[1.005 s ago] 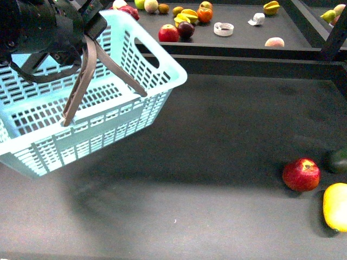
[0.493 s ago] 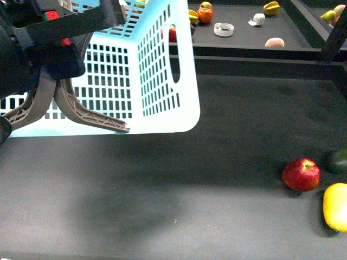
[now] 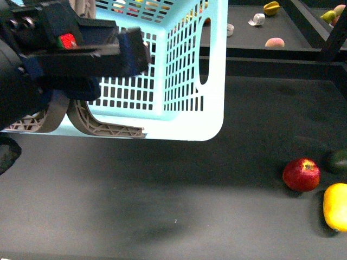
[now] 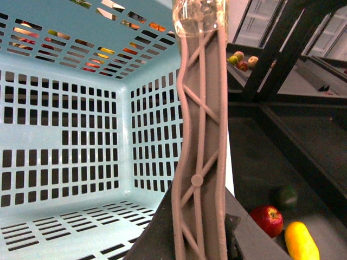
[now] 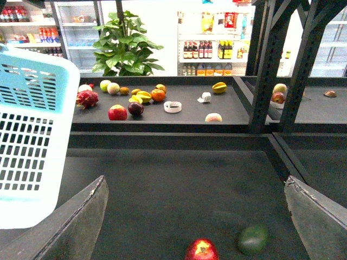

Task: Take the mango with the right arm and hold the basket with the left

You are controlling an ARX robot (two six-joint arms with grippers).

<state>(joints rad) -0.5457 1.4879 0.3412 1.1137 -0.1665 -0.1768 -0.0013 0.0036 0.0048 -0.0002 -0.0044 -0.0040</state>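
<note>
Left claw [image 3: 133, 51] is clamped on the light-blue rim of the basket [image 3: 184, 65], which hangs tipped, clear of the desk [image 3: 190, 206]. Right claw [image 5: 195, 187] is spread wide with nothing in it, hovering above the desk. The mango [image 3: 335, 207] lies on the desk at the robot's far right, just beside the apple [image 3: 301, 174]. A dark green fruit [image 3: 337, 161] sits just behind them, and all three are well apart from the basket.
</note>
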